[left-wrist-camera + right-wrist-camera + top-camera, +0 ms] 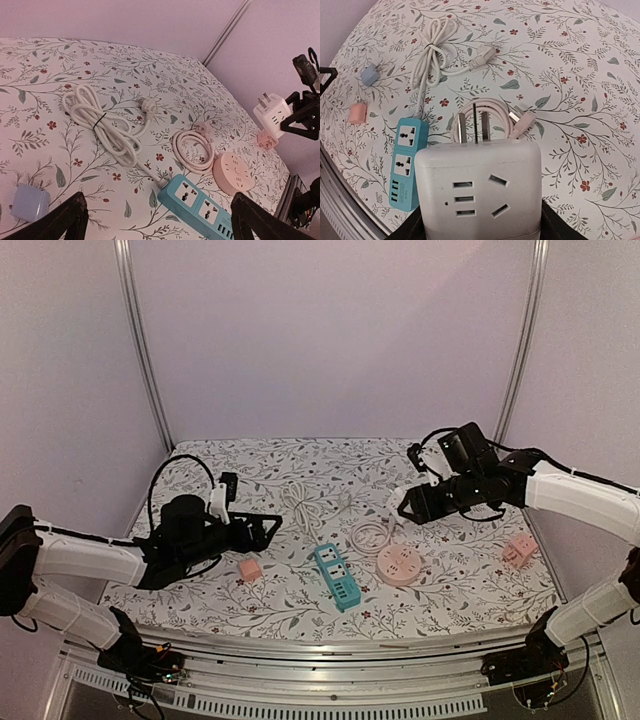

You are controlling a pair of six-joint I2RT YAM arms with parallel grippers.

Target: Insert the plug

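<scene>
Plug [479,185], boxy smooth white plastic, seemingly three-pronged, held by right jaws; left jaws released.

White smooth-shelled left arm [85,558] and right arm [585,495] are jointed with black housings. A black cylindrical motor [185,518] is mounted behind the black left gripper [268,532], with a thin black cable loop [183,456] routed above. The same black finish is seen on the right gripper [408,502].
</scene>
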